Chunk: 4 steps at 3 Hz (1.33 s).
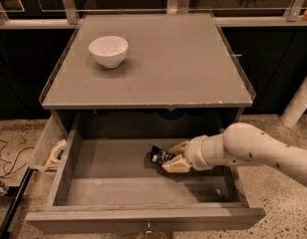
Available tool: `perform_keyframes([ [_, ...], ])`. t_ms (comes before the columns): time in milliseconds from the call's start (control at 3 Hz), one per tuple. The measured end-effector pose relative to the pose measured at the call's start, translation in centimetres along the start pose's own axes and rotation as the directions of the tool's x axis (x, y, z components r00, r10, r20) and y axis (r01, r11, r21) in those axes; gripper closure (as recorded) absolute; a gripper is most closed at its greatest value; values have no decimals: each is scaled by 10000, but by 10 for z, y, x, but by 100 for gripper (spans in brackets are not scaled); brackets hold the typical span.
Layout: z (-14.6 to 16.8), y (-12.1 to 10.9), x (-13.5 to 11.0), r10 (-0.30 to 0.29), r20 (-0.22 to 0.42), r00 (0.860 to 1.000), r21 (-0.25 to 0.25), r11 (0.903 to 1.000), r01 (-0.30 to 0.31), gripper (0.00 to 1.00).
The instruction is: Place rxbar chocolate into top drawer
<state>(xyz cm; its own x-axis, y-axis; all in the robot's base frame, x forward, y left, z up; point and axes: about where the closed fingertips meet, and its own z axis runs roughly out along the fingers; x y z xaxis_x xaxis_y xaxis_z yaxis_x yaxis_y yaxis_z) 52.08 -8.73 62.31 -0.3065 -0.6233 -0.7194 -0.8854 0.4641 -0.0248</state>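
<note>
Trainee: Bowl on the left there, is it in the way?

Operator: No. The white bowl (108, 50) sits near the back-left corner of the tabletop (193, 68), well apart from the work. Everything that matters is below the table's front edge, where the top drawer (143, 218) stands pulled out.

Trainee: And the bar?

Operator: The rxbar chocolate (160, 156) is inside the drawer, a little right of its middle and low over the floor. I cannot tell whether it touches the floor. The gripper (169, 158) is just to its right, its two tan fingers (177, 165) clamped on the bar's right end. The white arm (253, 151) reaches in across the drawer's right wall.

Trainee: So how do we finish well?

Operator: I'd lower it until the wrapper lies flat on the floor, then part the fingers only slightly, because a glossy wrapper may cling to a pad. Rise straight up before drawing back rightward, so the forearm clears the right wall and the table's front edge. Leave the bar away from the front panel, so nothing catches when the drawer is shut.
</note>
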Motion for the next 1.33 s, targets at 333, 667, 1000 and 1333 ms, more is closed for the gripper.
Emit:
perform_keyframes([
  [333,0,0,0,0,0,10000,-1,10000,0,81],
  [667,0,0,0,0,0,10000,-1,10000,0,58],
  [1000,0,0,0,-1,0,10000,-2,10000,1,34],
  [1333,0,0,0,-1,0,10000,-2,10000,1,11],
])
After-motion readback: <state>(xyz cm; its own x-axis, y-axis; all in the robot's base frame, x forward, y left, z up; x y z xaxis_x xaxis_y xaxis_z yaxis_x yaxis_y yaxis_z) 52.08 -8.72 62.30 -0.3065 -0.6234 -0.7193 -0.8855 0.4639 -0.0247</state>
